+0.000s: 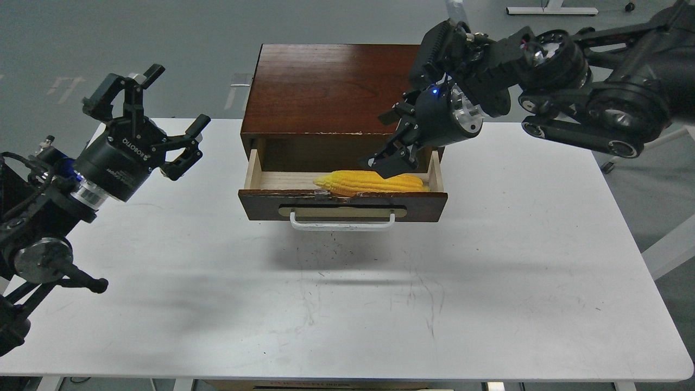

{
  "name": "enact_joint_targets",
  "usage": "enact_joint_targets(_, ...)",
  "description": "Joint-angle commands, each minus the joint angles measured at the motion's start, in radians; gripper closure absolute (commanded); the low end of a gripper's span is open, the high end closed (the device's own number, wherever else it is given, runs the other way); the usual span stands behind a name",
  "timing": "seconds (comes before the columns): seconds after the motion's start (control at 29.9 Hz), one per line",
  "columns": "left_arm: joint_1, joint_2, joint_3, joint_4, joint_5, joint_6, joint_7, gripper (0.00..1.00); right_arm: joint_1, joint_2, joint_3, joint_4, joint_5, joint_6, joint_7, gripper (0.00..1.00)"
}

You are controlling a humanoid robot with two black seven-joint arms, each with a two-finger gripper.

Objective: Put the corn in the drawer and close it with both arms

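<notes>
The yellow corn [372, 183] lies inside the open drawer [343, 203] of the dark wooden box [328, 89], along its front wall, toward the right. My right gripper [392, 142] is open just above the corn, its fingers spread and off the cob. My left gripper [157, 117] is open and empty above the table, well left of the drawer. The drawer's white bar handle [342, 223] faces me.
The white table [347, 293] holds only the wooden box at its back middle. The right arm's thick links [592, 103] hang over the table's back right. The table's edges lie close on both sides.
</notes>
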Motion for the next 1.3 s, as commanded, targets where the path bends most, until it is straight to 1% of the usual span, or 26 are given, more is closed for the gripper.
enact_joint_targets(0.0, 0.0, 0.0, -0.002, 0.0, 0.0, 0.0, 0.001, 0.0, 0.013, -0.084, 0.053, 0.013, 0.105, 0.004, 0.0, 0.03)
enact_joint_targets(0.07, -0.002, -0.001, -0.002, 0.0, 0.0, 0.0, 0.001, 0.0, 0.011, -0.142, 0.067, 0.021, 0.178, 0.004, 0.0, 0.03)
enact_joint_targets(0.13, -0.002, -0.001, -0.002, 0.0, 0.0, 0.0, -0.002, 0.0, -0.005, -0.242, 0.094, 0.044, 0.283, 0.005, 0.0, 0.02)
enact_joint_targets(0.17, -0.002, -0.001, -0.002, 0.0, 0.0, 0.0, -0.002, 0.0, -0.006, -0.242, 0.094, 0.044, 0.284, 0.005, 0.0, 0.02)
enact_joint_targets(0.2, -0.002, -0.001, -0.002, 0.0, 0.0, 0.0, -0.002, 0.0, -0.03, -0.294, 0.114, 0.058, 0.343, 0.005, 0.0, 0.02)
enact_joint_targets(0.23, -0.002, -0.001, -0.002, 0.0, 0.0, 0.0, -0.002, 0.0, -0.05, -0.318, 0.128, 0.066, 0.376, 0.005, 0.0, 0.02)
enact_joint_targets(0.3, -0.002, -0.002, -0.002, 0.0, 0.0, 0.0, -0.003, 0.0, -0.16, -0.412, 0.213, 0.079, 0.527, 0.001, 0.0, 0.02)
enact_joint_targets(0.33, -0.002, -0.005, -0.002, 0.0, 0.0, 0.0, -0.003, 0.0, -0.198, -0.426, 0.244, 0.079, 0.569, -0.001, 0.0, 0.02)
enact_joint_targets(0.37, -0.002, -0.008, -0.002, 0.0, 0.0, 0.0, -0.003, 0.0, -0.285, -0.447, 0.313, 0.07, 0.654, -0.001, 0.0, 0.02)
enact_joint_targets(0.43, -0.002, -0.01, -0.002, 0.0, 0.0, 0.0, -0.003, 0.0, -0.382, -0.455, 0.384, 0.061, 0.736, -0.001, 0.0, 0.02)
enact_joint_targets(0.47, 0.0, -0.011, -0.001, 0.0, 0.0, 0.0, -0.003, 0.0, -0.48, -0.46, 0.462, 0.052, 0.797, -0.001, 0.0, 0.02)
enact_joint_targets(0.5, -0.002, -0.011, -0.001, 0.0, 0.0, 0.0, -0.003, 0.0, -0.572, -0.461, 0.537, 0.043, 0.837, -0.001, 0.0, 0.02)
enact_joint_targets(0.53, -0.002, -0.011, -0.001, 0.0, 0.0, 0.0, -0.005, 0.0, -0.614, -0.461, 0.572, 0.041, 0.854, -0.001, 0.0, 0.02)
enact_joint_targets(0.57, 0.0, -0.011, -0.001, 0.0, 0.0, 0.0, -0.005, 0.0, -0.698, -0.461, 0.647, 0.04, 0.874, -0.001, 0.0, 0.02)
enact_joint_targets(0.7, 0.0, -0.011, 0.001, 0.0, 0.0, 0.0, -0.013, 0.0, -0.876, -0.442, 0.795, 0.03, 0.887, -0.004, 0.0, 0.02)
enact_joint_targets(0.77, 0.0, -0.019, 0.002, 0.0, 0.0, 0.0, -0.014, 0.0, -0.988, -0.391, 0.878, -0.015, 0.929, -0.004, 0.0, 0.02)
enact_joint_targets(0.84, 0.0, -0.024, 0.002, 0.0, 0.001, 0.0, -0.014, 0.0, -1.03, -0.35, 0.913, -0.055, 0.963, -0.003, 0.0, 0.02)
enact_joint_targets(0.94, 0.002, -0.02, 0.002, 0.0, 0.001, 0.0, -0.016, 0.0, -1.094, -0.273, 0.987, -0.161, 1.069, 0.007, 0.0, 0.0)
enact_joint_targets(0.97, 0.002, -0.019, 0.002, 0.001, 0.001, 0.0, -0.016, 0.0, -1.108, -0.251, 1.001, -0.175, 1.103, 0.013, 0.0, 0.0)
enact_joint_targets(1.1, 0.002, -0.024, 0.001, 0.001, 0.011, 0.0, -0.02, 0.0, -1.121, -0.219, 1.005, -0.183, 1.144, 0.025, 0.0, 0.0)
enact_joint_targets(1.17, 0.002, -0.022, 0.001, 0.001, 0.026, 0.0, -0.038, 0.0, -1.141, -0.192, 1.005, -0.197, 1.152, 0.036, 0.0, 0.0)
enact_joint_targets(1.27, 0.002, -0.016, 0.001, 0.001, 0.08, 0.0, -0.038, 0.0, -1.174, -0.159, 1.005, -0.221, 1.151, 0.043, 0.0, 0.0)
